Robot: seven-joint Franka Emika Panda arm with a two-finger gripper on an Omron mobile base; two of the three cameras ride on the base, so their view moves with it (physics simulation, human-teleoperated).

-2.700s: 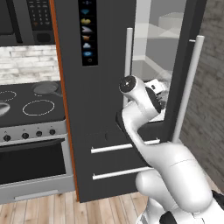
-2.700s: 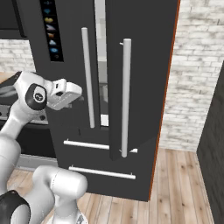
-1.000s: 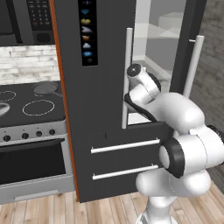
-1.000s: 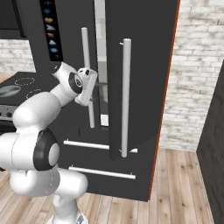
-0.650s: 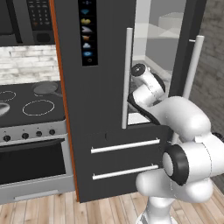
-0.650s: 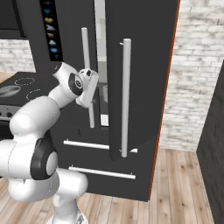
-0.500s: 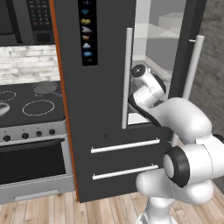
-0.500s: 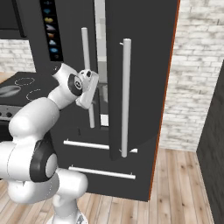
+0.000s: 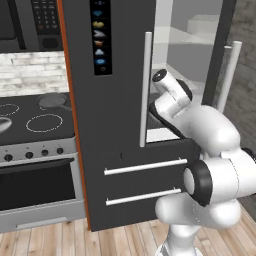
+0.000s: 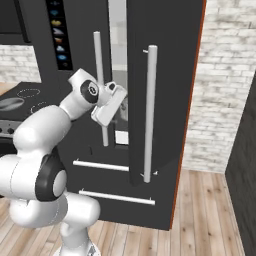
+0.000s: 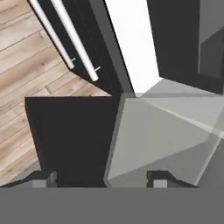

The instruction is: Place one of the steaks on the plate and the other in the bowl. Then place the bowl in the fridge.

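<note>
The fridge (image 9: 120, 75) is a tall dark-grey unit with an icon panel and long silver bar handles (image 10: 149, 115). Its right door (image 10: 165, 90) stands ajar, leaving a bright gap with clear shelves inside. My gripper (image 10: 118, 96) reaches into that gap at mid height. In the hand view my gripper (image 11: 100, 179) is open, its fingertips (image 11: 41, 178) wide apart, with a dark fridge panel (image 11: 72, 140) and a grey shelf surface (image 11: 162, 135) ahead of them. Nothing is held. The steaks, plate and bowl are out of view.
A stove (image 9: 35, 120) with a black oven stands left of the fridge, with a grey pan (image 10: 12, 103) on it. The fridge drawers carry two horizontal bar handles (image 9: 145, 166). A wooden floor (image 10: 205, 215) and a brick wall (image 10: 225, 85) lie to the right.
My hand has moved right, from in front of the left door handle into the gap between the fridge doors. The right door has swung slightly further open.
</note>
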